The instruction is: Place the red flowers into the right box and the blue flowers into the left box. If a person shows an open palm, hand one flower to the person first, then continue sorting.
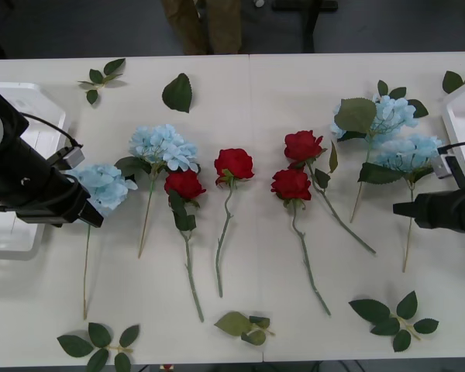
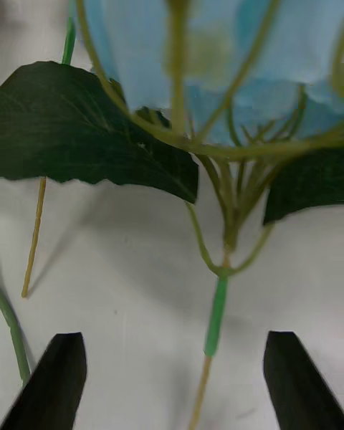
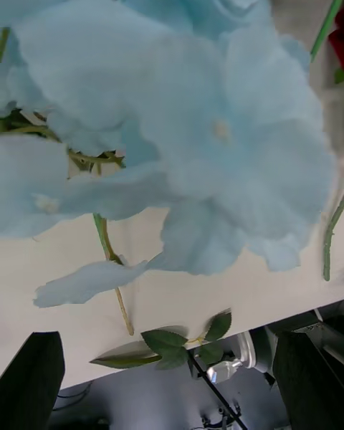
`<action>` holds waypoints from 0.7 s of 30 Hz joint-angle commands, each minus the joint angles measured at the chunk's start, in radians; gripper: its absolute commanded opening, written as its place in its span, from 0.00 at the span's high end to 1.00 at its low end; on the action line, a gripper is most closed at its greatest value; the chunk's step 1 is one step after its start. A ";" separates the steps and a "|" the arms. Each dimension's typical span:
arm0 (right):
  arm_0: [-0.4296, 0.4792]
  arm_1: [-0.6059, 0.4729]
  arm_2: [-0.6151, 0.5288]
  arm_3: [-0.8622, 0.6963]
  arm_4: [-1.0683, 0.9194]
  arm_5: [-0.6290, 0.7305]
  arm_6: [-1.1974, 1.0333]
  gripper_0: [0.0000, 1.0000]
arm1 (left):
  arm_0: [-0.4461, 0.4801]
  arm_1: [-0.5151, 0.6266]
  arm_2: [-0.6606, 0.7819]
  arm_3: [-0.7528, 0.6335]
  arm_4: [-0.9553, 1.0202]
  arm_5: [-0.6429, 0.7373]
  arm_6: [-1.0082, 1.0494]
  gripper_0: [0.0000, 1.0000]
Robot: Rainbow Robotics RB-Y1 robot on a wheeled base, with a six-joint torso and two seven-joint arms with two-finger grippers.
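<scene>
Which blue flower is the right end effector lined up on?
The lower of the two blue flowers at the table's right side; the closing right end effector sits beside its stem. The upper one lies farther off.

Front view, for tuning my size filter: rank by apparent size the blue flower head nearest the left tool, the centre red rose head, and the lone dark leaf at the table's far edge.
1. Blue flower head, clearly largest.
2. Centre red rose head.
3. Lone dark leaf, close to the rose in size, so this order is unsure.
</scene>
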 commanded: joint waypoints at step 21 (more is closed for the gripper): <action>-0.025 0.000 -0.108 -0.153 -0.176 0.076 -0.039 1.00 | 0.211 -0.028 0.004 -0.090 -0.360 -0.164 -0.018 0.15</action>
